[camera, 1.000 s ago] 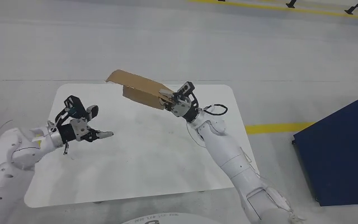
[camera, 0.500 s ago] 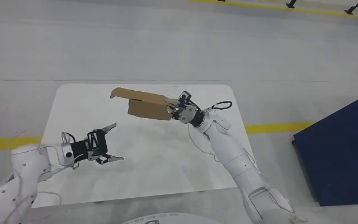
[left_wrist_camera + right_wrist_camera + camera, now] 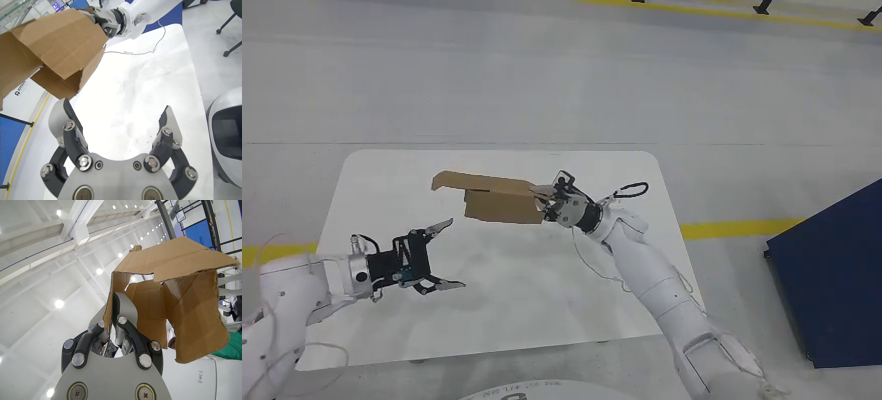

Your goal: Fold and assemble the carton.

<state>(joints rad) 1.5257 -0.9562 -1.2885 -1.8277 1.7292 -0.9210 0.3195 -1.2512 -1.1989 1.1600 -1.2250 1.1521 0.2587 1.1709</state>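
Here, a half-formed brown carton (image 3: 497, 200) hangs in the air above the far half of the white table (image 3: 542, 320), clear of its surface and held at one end by the right gripper (image 3: 547, 205). That gripper's fingers (image 3: 118, 306) are pressed together on a single cardboard wall at the end of the carton nearer the table's right side, with the panel sandwiched between the pads. The carton's long axis runs roughly parallel to the table's far edge. Its open, unheld end points toward the table's left side, where loose flaps splay outward.

The left gripper (image 3: 447, 255) sits above the table's near-left part, empty, with its fingers (image 3: 72, 117) spread wide and aimed toward the table's middle. From those fingers the carton lies ahead and off toward the far edge, its free open end the nearest part. In the left wrist view a lower corner of that end hangs just beyond one fingertip, apart from it.

On this showing, the left arm is the free one and the better placed to take the hanging flaps. Folding appears barely begun, with no flap tucked or closed. The thin, creased board looks likely to buckle if pushed off-square.
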